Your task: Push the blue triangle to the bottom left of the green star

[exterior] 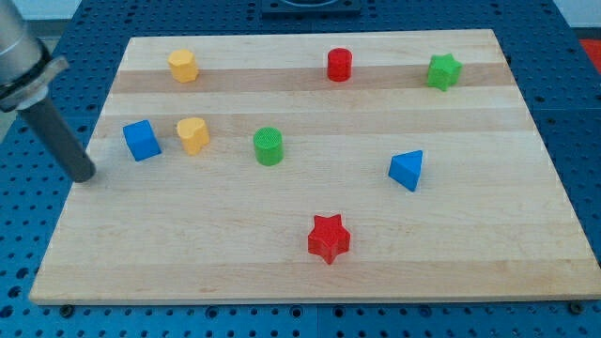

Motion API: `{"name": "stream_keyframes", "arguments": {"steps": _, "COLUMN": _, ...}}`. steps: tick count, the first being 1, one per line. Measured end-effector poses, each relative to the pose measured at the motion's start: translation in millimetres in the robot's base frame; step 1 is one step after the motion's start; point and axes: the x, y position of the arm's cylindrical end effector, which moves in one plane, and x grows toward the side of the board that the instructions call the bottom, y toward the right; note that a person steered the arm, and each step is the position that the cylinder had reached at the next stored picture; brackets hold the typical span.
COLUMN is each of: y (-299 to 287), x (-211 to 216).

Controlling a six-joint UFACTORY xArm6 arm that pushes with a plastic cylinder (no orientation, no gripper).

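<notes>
The blue triangle (407,170) lies on the wooden board at the view's right of centre. The green star (443,71) sits near the view's top right, well above and slightly right of the triangle. My tip (85,175) rests at the board's left edge, just left of the blue cube (141,140), far from the triangle.
A yellow hexagon block (183,66) sits at top left, a yellow heart-like block (192,134) right of the blue cube, a green cylinder (268,146) at centre, a red cylinder (339,65) at top, a red star (329,238) at bottom centre. The board's (526,272) edges bound all.
</notes>
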Motion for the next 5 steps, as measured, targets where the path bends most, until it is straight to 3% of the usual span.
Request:
{"name": "stream_keyframes", "arguments": {"steps": 1, "y": 22.6, "x": -19.6}}
{"name": "stream_keyframes", "arguments": {"steps": 2, "y": 2.0, "x": -13.5}}
{"name": "stream_keyframes", "arguments": {"steps": 4, "y": 145.6, "x": 66.6}}
{"name": "stream_keyframes", "arguments": {"steps": 5, "y": 232.7, "x": 66.1}}
